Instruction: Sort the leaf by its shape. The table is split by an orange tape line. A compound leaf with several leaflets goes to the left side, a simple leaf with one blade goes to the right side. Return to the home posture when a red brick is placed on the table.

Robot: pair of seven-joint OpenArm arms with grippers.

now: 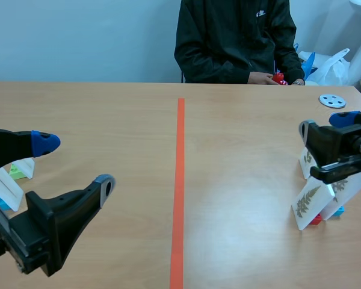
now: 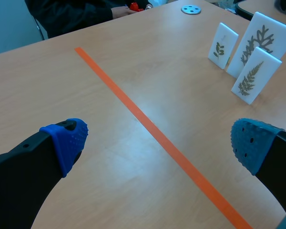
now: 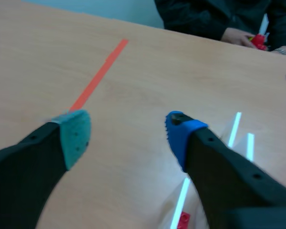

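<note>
- Right of the orange tape line (image 1: 180, 180): three white leaf cards stand close together. These are a fern card (image 1: 307, 203) on a red base, a small-leaf card (image 1: 307, 159), and a larger branching-leaf card (image 2: 260, 40).
- The right gripper (image 1: 323, 123) is directly over that cluster. Its jaws are wide with nothing between the pads. In the wrist view the cards show edge-on beside the blue-padded finger (image 3: 178, 131).
- The left gripper (image 1: 74, 164) is left of the tape, with its jaws spread wide and empty.
- Two more white cards (image 1: 9, 189) stand at the far left behind the left gripper. I can't tell which leaves they carry.
- A person (image 1: 234, 36) sits at the far edge with a red brick (image 1: 279, 78) at their hands.
- A grey-blue disc (image 1: 332, 100) lies on the right side of the table, beyond the cards.
</note>
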